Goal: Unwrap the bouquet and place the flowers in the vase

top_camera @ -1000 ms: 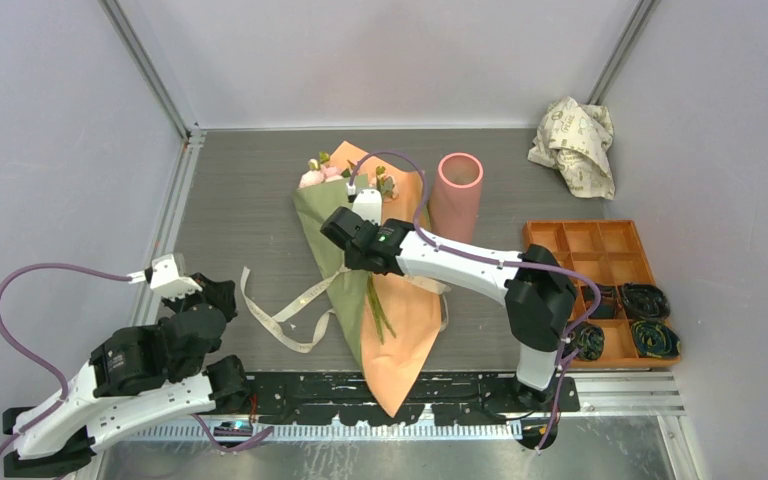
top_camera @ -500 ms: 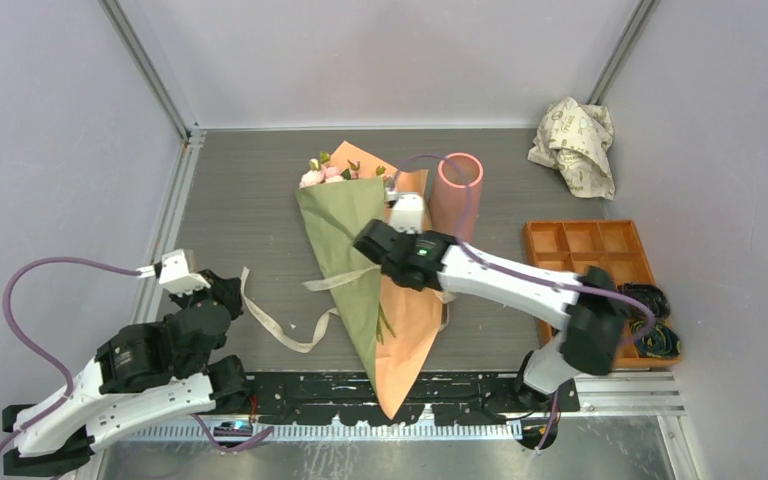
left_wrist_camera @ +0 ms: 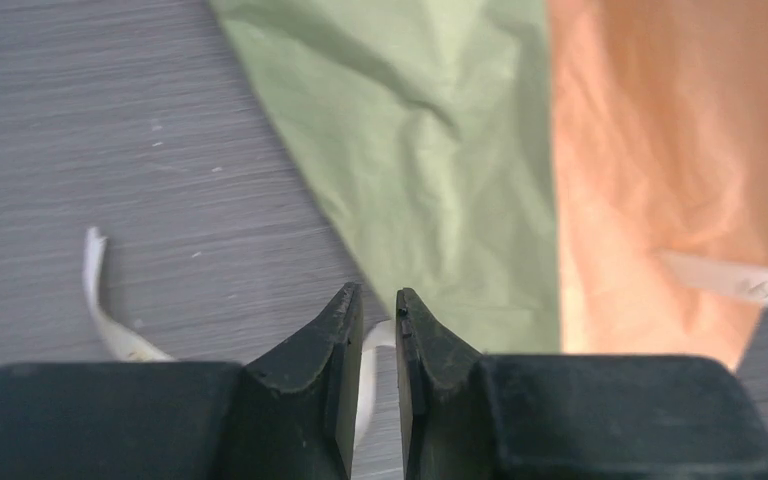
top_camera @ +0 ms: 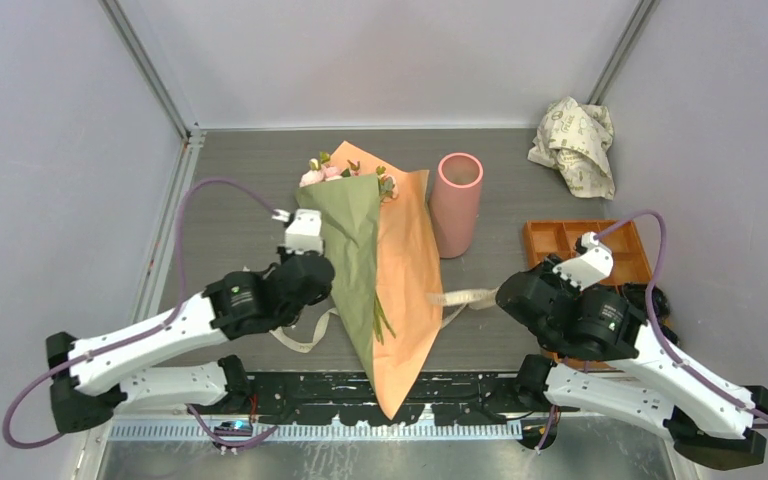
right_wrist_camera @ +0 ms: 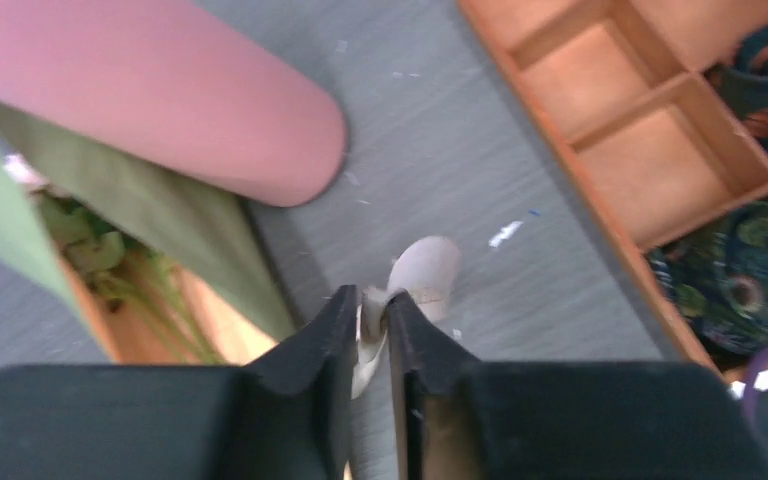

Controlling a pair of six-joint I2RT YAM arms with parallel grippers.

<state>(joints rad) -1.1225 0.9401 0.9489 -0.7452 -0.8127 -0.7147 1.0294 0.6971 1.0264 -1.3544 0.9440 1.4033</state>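
Near vase [right_wrist_camera: 150, 110], right pincer [right_wrist_camera: 372, 300] clamps ribbon [right_wrist_camera: 425, 270].

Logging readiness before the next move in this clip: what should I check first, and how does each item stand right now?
1. Right hand holds the ribbon: ok, its end is pinched between the fingers.
2. Left hand has a hold: cannot tell. It is nearly closed at the edge of the green paper, with ribbon showing in the gap.
3. Ribbon free of the bouquet: cannot tell. It shows on both sides, and its run beneath is hidden.
4. Flowers unwrapped: not ok, paper lies folded over them.
5. Vase upright, mouth free: ok.
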